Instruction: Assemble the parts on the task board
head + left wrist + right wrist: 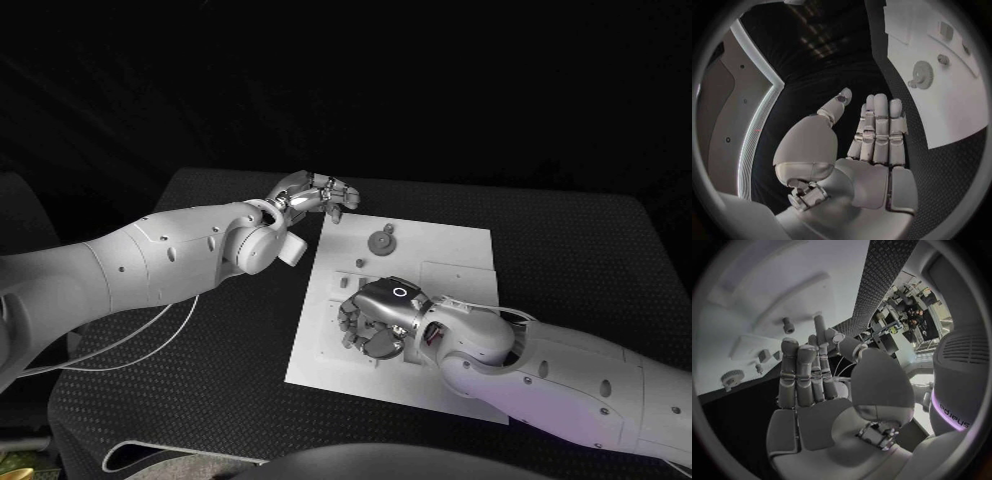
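The white task board [447, 265] lies in the middle of the black table. A grey gear [382, 240] stands on it near the far left corner, with a small peg [391, 228] just beyond it. My left hand [310, 192] hovers off the board's far left corner, its fingers [878, 125] straight and together, thumb apart, holding nothing. My right hand [378, 322] is over the board's left middle, palm toward it, with its fingers [804, 372] curled and a small grey peg pinched between them and the thumb. The right wrist view shows the board [767, 280], an upright peg [787, 326], the gear [733, 376] and small fittings [764, 356].
Shallow square recesses [459, 275] mark the board's right half. The left wrist view shows the gear [922, 76] and peg [943, 59] on the board [961, 105]. White cables [144, 345] trail over the table to the left. Black textured mat [231, 330] surrounds the board.
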Action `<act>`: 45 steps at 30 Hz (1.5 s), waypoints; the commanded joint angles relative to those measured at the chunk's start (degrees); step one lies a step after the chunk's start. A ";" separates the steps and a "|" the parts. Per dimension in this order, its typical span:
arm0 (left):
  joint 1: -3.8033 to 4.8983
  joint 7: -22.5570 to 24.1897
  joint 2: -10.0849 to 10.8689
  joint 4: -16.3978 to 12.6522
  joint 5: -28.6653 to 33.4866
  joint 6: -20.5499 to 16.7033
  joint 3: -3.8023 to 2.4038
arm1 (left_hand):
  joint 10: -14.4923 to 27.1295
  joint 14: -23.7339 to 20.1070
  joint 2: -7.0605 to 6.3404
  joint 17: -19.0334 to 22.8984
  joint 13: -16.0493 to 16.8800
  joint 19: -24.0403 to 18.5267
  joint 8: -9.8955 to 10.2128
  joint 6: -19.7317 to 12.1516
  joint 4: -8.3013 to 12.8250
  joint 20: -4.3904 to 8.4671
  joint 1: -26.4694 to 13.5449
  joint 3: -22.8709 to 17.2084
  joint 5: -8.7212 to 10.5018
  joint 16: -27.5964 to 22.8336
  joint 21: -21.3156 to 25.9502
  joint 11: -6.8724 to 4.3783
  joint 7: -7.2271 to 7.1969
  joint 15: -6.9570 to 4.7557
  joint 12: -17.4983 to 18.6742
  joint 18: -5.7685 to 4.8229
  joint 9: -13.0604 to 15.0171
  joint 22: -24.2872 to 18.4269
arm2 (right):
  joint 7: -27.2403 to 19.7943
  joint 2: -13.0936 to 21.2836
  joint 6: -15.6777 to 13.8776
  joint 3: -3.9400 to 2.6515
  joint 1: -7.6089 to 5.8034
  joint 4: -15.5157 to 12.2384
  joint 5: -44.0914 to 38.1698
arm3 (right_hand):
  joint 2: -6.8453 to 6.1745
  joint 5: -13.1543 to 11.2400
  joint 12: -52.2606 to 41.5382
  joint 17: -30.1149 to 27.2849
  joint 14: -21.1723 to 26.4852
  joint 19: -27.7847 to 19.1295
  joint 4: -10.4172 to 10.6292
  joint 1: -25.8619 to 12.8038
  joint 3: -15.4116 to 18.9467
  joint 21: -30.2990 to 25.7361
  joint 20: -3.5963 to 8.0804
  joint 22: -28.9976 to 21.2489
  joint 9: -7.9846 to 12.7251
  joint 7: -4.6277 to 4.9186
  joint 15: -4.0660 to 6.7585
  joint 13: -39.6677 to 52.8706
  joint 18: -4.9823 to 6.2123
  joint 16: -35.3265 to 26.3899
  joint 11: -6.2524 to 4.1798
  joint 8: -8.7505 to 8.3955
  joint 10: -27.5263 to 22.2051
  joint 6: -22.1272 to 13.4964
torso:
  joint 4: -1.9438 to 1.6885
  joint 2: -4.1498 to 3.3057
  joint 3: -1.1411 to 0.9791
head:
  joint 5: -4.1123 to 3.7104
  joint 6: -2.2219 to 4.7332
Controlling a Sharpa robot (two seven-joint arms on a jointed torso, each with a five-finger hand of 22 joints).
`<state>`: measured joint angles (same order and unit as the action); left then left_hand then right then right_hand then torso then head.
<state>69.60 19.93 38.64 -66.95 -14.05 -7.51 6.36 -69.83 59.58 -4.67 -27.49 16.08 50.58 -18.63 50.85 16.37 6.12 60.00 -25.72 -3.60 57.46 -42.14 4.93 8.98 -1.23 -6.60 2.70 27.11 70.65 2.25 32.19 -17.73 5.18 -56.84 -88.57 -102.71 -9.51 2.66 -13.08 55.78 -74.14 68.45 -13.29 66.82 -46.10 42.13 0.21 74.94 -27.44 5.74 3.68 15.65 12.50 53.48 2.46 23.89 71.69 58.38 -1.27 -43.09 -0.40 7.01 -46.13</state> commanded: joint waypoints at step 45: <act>0.08 0.39 -0.13 -0.43 0.33 0.71 -0.04 | 0.21 -0.10 0.30 -0.17 -0.09 0.03 0.22 -0.33 -0.16 0.50 -0.37 0.26 0.19 -0.35 0.49 0.16 0.20 0.23 -0.30 0.79 -0.08 0.18 | 2.98 -1.69 5.04 0.79 0.04 0.69 -4.46 | 0.31 0.11 -0.16 0.24 0.11 -0.29 -0.77 -0.25 -0.18 0.67 0.33 1.23 -0.28 0.06 0.40 0.92 2.50 0.45 -0.18 0.32 1.08 0.50 | -0.08 -0.01 0.05 | -0.13 -0.50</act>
<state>69.60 19.88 38.62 -67.22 -14.04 -7.50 6.36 -69.88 59.58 -4.67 -27.58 16.08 50.57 -18.63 50.85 16.37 6.10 60.00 -25.72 -3.60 57.46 -41.92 4.87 8.98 -1.23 -6.60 2.70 27.11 70.74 4.09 30.73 -14.91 5.73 -57.01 -87.92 -105.27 -9.80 2.61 -13.06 55.96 -74.13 68.03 -13.70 66.54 -46.33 42.60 0.21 74.95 -27.60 5.75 3.69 16.63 12.47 53.70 2.46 24.07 71.70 58.35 -1.31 -43.07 -0.35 6.92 -46.60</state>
